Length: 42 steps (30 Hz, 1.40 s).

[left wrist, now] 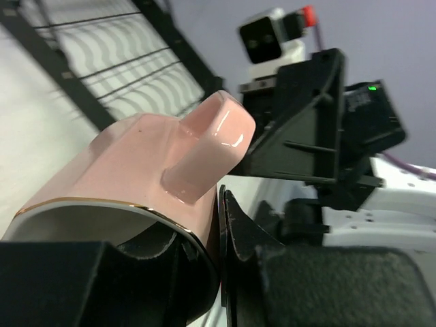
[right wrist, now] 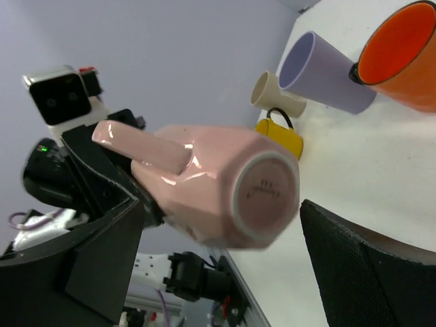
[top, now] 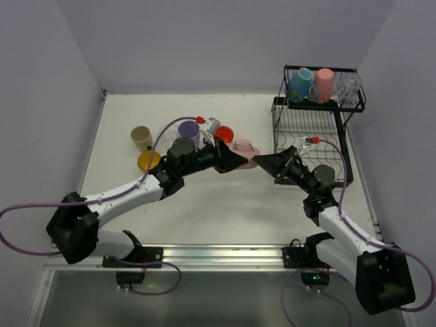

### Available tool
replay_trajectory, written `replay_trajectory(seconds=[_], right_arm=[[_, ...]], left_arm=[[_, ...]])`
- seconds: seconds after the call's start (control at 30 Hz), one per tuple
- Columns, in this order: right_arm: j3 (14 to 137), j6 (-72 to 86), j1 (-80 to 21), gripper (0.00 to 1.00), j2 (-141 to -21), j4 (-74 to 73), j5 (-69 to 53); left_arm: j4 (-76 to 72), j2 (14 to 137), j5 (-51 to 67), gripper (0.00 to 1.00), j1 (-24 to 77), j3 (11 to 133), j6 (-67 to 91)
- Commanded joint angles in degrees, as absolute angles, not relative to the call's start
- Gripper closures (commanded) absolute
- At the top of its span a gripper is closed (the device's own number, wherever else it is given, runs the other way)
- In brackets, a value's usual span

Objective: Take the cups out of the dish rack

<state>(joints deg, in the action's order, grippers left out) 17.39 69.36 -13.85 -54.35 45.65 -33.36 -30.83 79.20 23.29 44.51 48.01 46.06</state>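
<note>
Pink mug (top: 244,148) is held over mid-desk (top: 204,218) between both arms, long axis roughly 9-to-3 o'clock in the top view, mouth toward the left pincer (top: 235,161), base toward the right pincer (top: 267,163). Left pincer pinches the mug's rim, one finger inside; right pincer is spread wide around the base, apparently not touching. Left arm is nearer, so set-down probably goes toward 9 o'clock, away from the dish rack (top: 310,129).

White arms (top: 122,193) with black joints, purple cables (top: 27,204); left gripper (top: 241,162) and right gripper (top: 266,167) are black wedges.
</note>
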Motion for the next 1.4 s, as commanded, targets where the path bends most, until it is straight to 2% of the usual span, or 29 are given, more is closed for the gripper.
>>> replay_trajectory(seconds=[0.0,0.13,0.17,0.3,0.5,0.83,0.9,1.07,1.2,1.23,1.37], right_arm=[[18.0,63.8,-14.3,0.01,-52.4,41.7,-35.4],[18.8,53.0,-14.5,0.01,-47.8,24.6,-32.1],[19.0,51.5,-14.5,0.01,-46.9,22.3,-31.2],[19.9,46.2,-14.5,0.01,-41.8,14.9,-26.6],[21.1,44.1,-14.5,0.01,-40.7,12.1,-26.4],[20.5,42.8,-14.5,0.01,-40.0,11.7,-26.0],[20.7,42.5,-14.6,0.01,-40.1,11.5,-25.9],[22.1,40.9,-14.7,0.01,-40.6,9.8,-25.1],[25.0,39.1,-14.6,0.01,-40.4,6.7,-23.7],[25.6,38.6,-14.6,0.01,-40.3,6.0,-23.3],[29.5,36.0,-14.7,0.01,-40.8,2.0,-20.8]], left_arm=[[-11.7,71.3,8.3,1.0,44.2,54.6,31.7],[16.7,68.9,-3.3,1.0,44.0,60.6,23.1],[20.5,68.6,-7.1,1.0,43.9,61.5,22.2],[34.1,70.5,-10.1,1.0,40.1,63.3,19.3],[32.4,74.7,-4.3,1.0,30.5,60.1,15.6],[31.6,85.2,-1.9,0.99,28.7,62.1,13.1],[31.0,86.1,-1.8,0.95,28.7,61.4,13.2],[30.1,87.6,-2.5,0.71,28.6,61.1,13.2],[30.1,88.1,-3.3,0.59,28.7,61.0,13.1],[30.2,88.1,-3.6,0.52,28.7,61.0,13.0],[30.3,86.8,-4.7,0.36,28.7,61.1,12.9]])
